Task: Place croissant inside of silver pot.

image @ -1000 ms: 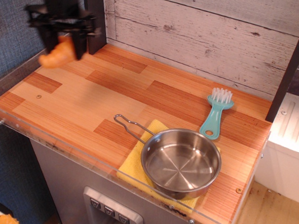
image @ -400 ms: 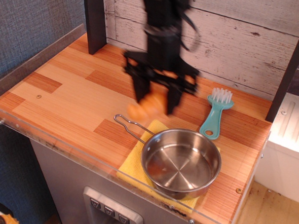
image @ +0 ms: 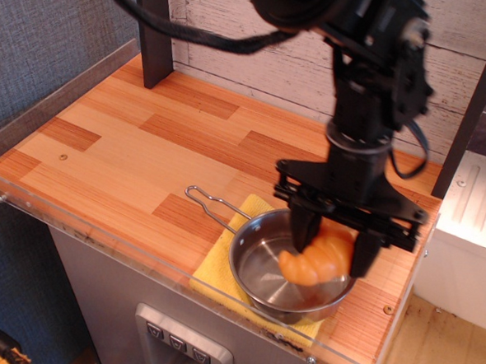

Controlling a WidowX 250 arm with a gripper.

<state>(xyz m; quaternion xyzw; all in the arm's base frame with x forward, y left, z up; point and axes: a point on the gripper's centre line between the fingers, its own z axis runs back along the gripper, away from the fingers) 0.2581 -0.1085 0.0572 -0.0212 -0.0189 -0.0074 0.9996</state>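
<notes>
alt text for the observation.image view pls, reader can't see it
A black robot claw holds a glossy orange toy croissant over the bowl of a shallow stainless-steel pot with a wire handle. The pot sits on a yellow cloth near the front edge of a wooden counter.

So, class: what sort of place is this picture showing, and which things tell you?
Probably a toy kitchen set: a wooden-look counter against a whitewashed plank wall, a silver pot on a yellow cloth, and the claw holding a plastic croissant.
</notes>
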